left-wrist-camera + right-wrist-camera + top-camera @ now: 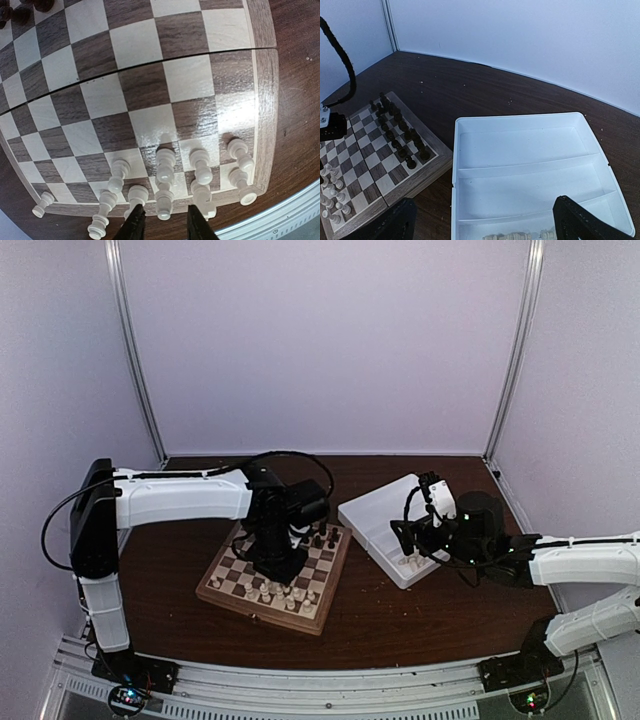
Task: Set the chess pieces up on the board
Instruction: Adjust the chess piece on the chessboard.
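Note:
The board (232,575) lies left of centre, with cream chess pieces (275,592) lined up on its near rows. In the left wrist view these chess pieces (200,165) stand in two rows along the board (140,45) edge. My left gripper (166,222) hangs low over them, open a little. One cream piece (165,200) of the edge row stands between the two fingertips (135,222) with a gap on each side. My right gripper (485,225) is wide open above the white tray (520,145), where a few cream pieces (520,235) lie on their sides in the nearest compartment.
Dark pieces (400,132) fill the board's far two rows (320,538). The white tray (372,515) sits right of the board, at an angle. My left arm (180,495) reaches over the board from the left. White walls close in the table's back and sides.

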